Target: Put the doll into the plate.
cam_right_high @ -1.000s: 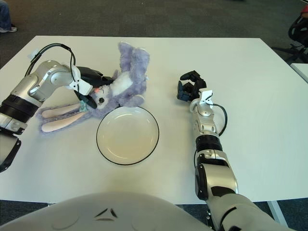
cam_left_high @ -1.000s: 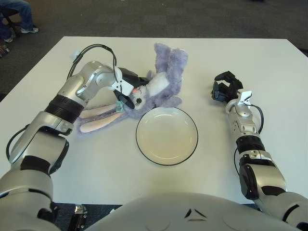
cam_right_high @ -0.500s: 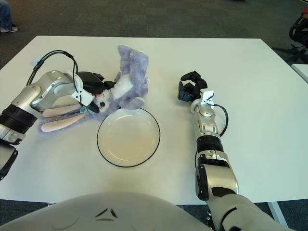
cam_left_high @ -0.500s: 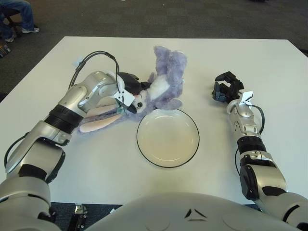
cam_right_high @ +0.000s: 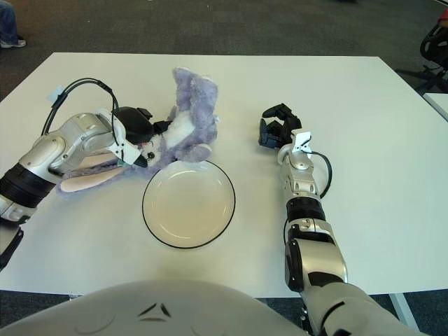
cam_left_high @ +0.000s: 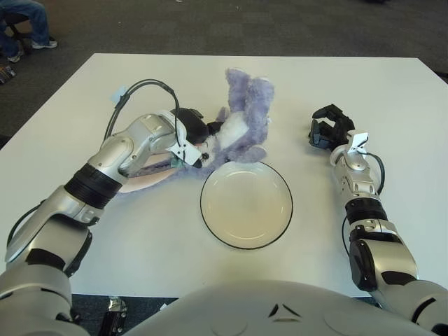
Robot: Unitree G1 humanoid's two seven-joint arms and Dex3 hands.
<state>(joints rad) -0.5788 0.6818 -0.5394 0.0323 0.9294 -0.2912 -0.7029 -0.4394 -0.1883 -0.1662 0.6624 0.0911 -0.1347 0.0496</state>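
One left hand [cam_left_high: 190,133] is open at the doll [cam_left_high: 238,126] just beyond the plate [cam_left_high: 246,204] rim.

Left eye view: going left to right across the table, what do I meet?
Left hand open at the purple plush rabbit's head → purple plush rabbit → white plate, just right of and nearer than the rabbit → right hand, away from both.

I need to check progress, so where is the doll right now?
The doll lies on the white table left of centre, just behind the plate and outside it, with the left hand open at its head.
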